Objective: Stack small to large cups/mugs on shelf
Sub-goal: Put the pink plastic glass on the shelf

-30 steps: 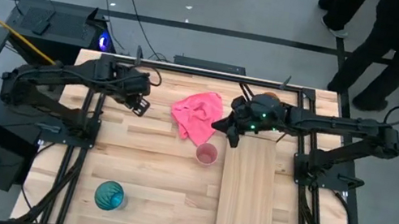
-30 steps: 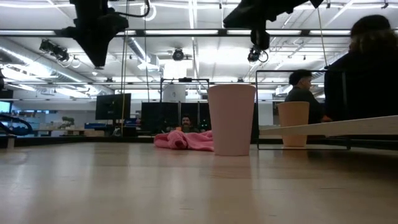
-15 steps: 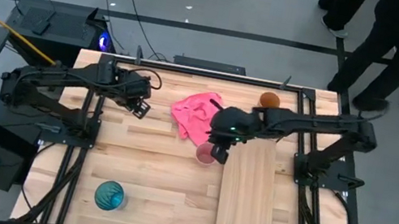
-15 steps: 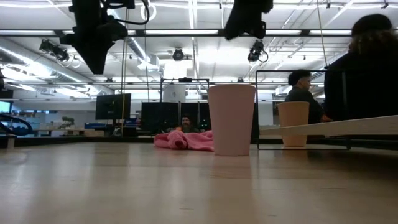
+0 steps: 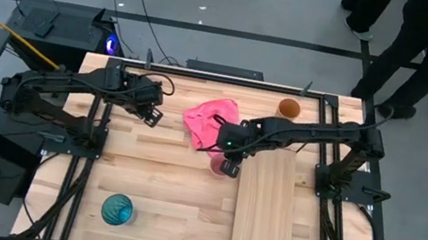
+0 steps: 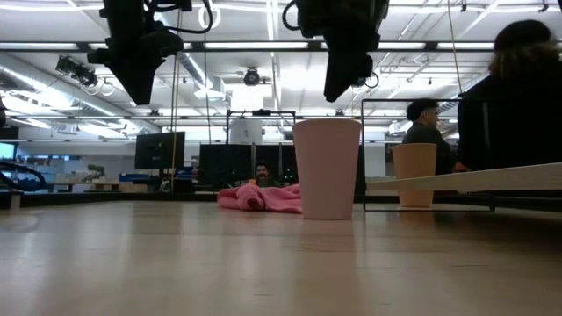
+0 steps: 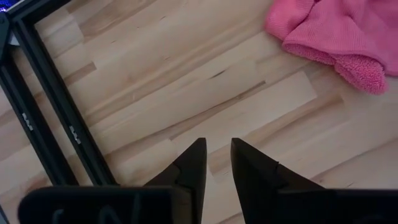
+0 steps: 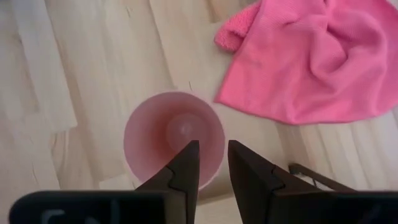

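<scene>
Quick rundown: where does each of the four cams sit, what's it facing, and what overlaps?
High: overhead, straight down; both arms, right claw over the pink cup, shelf, teal cup, orange-brown cup.
Low: table height, facing the room; arms hang from above.
Left wrist: on the left arm, facing the table; left claw shows.
Right wrist: on the right arm, looking down into the pink cup, own fingers showing.
Shared: all four show the pink cloth.
</scene>
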Action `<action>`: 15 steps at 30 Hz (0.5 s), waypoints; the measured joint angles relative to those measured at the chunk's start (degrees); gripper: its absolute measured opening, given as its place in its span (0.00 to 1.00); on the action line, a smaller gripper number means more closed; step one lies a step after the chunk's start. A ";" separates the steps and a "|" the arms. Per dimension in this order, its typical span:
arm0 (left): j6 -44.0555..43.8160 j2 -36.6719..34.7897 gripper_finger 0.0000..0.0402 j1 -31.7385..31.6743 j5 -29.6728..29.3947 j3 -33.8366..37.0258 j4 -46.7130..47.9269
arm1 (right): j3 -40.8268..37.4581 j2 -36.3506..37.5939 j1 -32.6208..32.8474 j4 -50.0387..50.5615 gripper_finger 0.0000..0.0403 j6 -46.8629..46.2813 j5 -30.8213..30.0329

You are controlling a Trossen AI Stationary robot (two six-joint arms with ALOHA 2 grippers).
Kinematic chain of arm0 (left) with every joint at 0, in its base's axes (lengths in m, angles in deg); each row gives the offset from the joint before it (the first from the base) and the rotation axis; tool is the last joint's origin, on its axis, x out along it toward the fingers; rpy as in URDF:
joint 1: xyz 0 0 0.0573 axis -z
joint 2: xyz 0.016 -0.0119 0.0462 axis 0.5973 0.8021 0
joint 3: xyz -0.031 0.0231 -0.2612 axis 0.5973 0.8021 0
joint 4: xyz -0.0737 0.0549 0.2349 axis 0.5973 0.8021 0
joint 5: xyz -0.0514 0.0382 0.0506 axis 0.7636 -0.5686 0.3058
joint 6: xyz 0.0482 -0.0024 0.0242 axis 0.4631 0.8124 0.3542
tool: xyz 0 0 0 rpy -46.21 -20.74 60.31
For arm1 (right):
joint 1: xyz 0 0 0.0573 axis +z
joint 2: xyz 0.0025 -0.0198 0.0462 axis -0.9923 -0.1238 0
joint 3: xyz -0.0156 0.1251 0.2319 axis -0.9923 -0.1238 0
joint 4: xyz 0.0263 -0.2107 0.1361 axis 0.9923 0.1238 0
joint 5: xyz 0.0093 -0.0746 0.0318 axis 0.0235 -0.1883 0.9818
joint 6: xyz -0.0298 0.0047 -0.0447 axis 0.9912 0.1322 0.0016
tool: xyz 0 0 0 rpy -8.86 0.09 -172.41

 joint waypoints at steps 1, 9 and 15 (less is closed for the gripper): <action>0.00 0.00 0.21 0.00 0.00 0.00 -0.31 | 0.00 -0.51 -0.01 -0.20 0.23 0.20 0.01; 2.31 0.00 0.21 0.00 -0.02 -0.02 -2.65 | -0.22 -4.18 -0.43 -1.25 0.23 0.80 0.01; 2.43 0.00 0.20 0.00 -0.02 0.13 -2.74 | -0.28 -6.05 -0.63 -1.64 0.23 1.88 -0.22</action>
